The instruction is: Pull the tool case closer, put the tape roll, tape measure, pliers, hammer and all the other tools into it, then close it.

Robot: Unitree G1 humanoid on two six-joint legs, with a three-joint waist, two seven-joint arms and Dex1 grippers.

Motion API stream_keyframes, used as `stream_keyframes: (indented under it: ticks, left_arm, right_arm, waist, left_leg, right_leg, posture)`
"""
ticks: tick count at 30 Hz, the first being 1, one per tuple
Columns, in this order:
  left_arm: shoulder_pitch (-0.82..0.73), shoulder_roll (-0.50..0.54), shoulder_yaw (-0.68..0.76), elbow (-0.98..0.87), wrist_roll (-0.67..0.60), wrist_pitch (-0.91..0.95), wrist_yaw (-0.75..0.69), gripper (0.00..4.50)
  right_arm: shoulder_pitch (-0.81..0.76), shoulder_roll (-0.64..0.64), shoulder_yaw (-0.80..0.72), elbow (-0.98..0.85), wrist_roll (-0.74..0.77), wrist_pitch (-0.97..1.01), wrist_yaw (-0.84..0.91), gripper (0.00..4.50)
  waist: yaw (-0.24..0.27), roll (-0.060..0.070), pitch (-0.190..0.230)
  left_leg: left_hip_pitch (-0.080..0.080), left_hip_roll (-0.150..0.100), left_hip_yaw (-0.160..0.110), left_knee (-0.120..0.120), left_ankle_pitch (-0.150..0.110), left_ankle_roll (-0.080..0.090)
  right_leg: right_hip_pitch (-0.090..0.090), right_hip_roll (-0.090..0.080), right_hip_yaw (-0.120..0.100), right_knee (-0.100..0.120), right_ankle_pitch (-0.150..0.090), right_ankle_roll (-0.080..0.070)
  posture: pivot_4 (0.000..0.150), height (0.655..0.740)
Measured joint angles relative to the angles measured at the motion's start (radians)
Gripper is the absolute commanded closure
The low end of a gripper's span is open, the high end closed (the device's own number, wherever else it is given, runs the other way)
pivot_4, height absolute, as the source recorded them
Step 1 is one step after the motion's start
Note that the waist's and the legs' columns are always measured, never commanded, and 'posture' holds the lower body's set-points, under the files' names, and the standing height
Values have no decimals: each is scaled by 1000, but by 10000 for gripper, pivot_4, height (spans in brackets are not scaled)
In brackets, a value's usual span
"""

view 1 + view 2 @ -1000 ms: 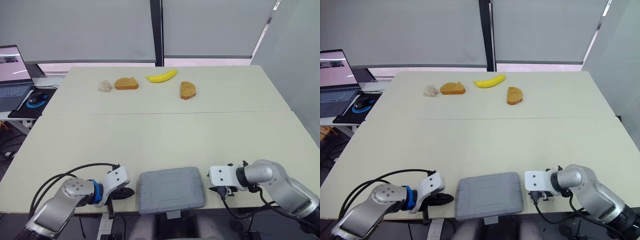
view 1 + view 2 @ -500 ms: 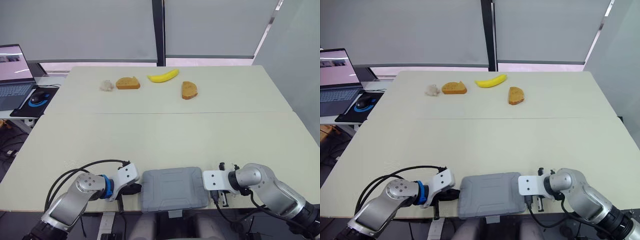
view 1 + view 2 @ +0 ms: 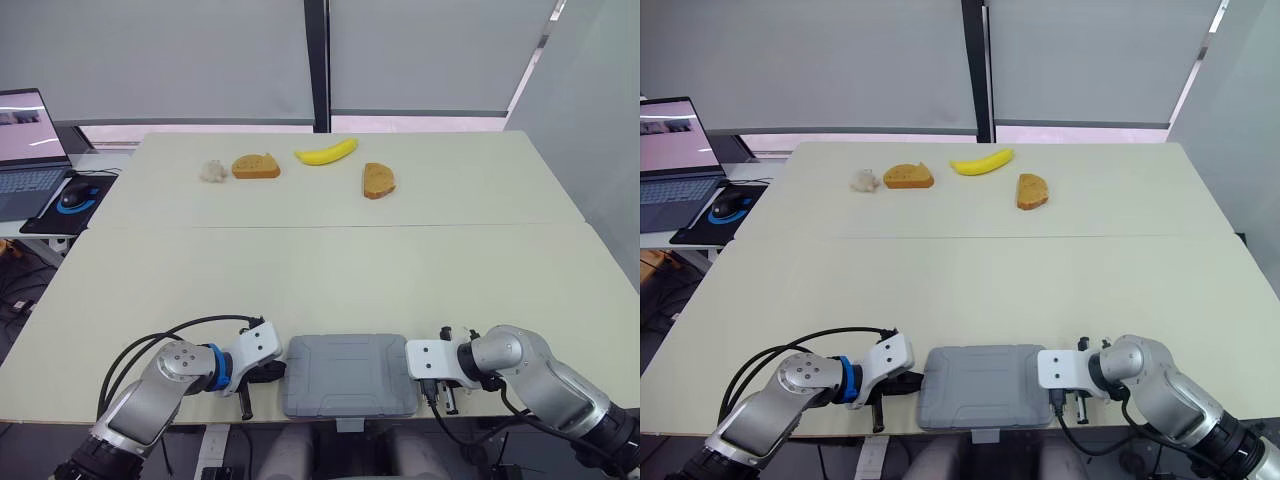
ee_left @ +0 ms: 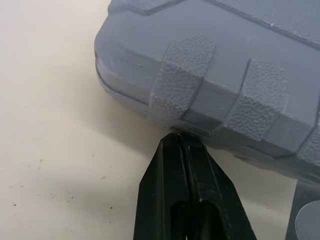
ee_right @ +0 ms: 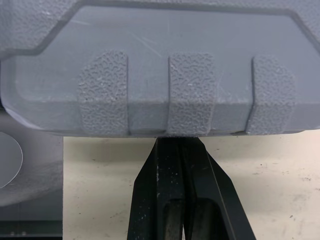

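- The tool case (image 3: 348, 374), grey with a ribbed lid, lies flat and closed on the tabletop (image 3: 330, 270).
- The case sits at the tabletop's near edge, and a small tab on the case's near side juts past that edge.
- The left end effector (image 4: 181, 141) is at the case's left side. Its 2 black fingers (image 4: 160, 195) are pressed flat together with nothing between them, and the joined tip touches the bottom of the case's left wall, close to a rounded corner.
- The right end effector (image 5: 179, 142) is at the case's right side. Its 2 fingers are likewise closed tight on nothing, and the tip meets the case's right wall just below the middle one of 3 textured pads.
- So the case lies between the 2 end effectors, each touching an opposite side.
- Well beyond the case, across a seam in the tabletop, food lies in a loose row: a banana (image 3: 325, 152) almost straight ahead of the case, 1 bread slice (image 3: 378, 180) just right of it, and another bread slice (image 3: 254, 166) to its left.
- A small pale lump (image 3: 212, 171), too small to identify, lies just beside the left bread slice, on the side away from the banana.
- Far beyond the case and off to its left, on a separate surface, stand an open laptop (image 3: 25, 150) and a mouse (image 3: 70, 197) on a pad.
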Motion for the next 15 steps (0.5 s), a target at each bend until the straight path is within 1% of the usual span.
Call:
stream_keyframes:
  ticks: [8,9,12,15]
  left_arm:
    - [20,8,7,-1,0,-30,-1,45000]
    - [32,21,12,-1,-3,-49,-5,45000]
    - [73,104,61,22,-11,-112,-35,45000]
    - [76,133,119,42,-33,-133,-55,45000]
  right_arm:
    - [6,-10,-14,-17,3,10,2,44863]
    - [17,-23,-31,-33,9,12,3,44863]
    - [46,-97,-116,-52,38,20,5,44863]
    - [90,-149,-198,-77,72,10,8,44863]
  waist:
    - [-1,0,0]
    - [-1,0,0]
    - [-1,0,0]
    - [-1,0,0]
  left_leg:
    - [0,0,0,0,0,0]
    - [0,0,0,0,0,0]
    - [0,0,0,-1,0,0]
    - [0,1,0,0,0,0]
  right_leg:
    - [0,0,0,0,0,0]
    - [0,0,0,0,0,0]
    - [-1,0,0,0,0,0]
    - [-1,0,0,0,0,0]
  posture:
    - [1500,7400]
    - [1500,7400]
    - [1500,7400]
    - [1500,7400]
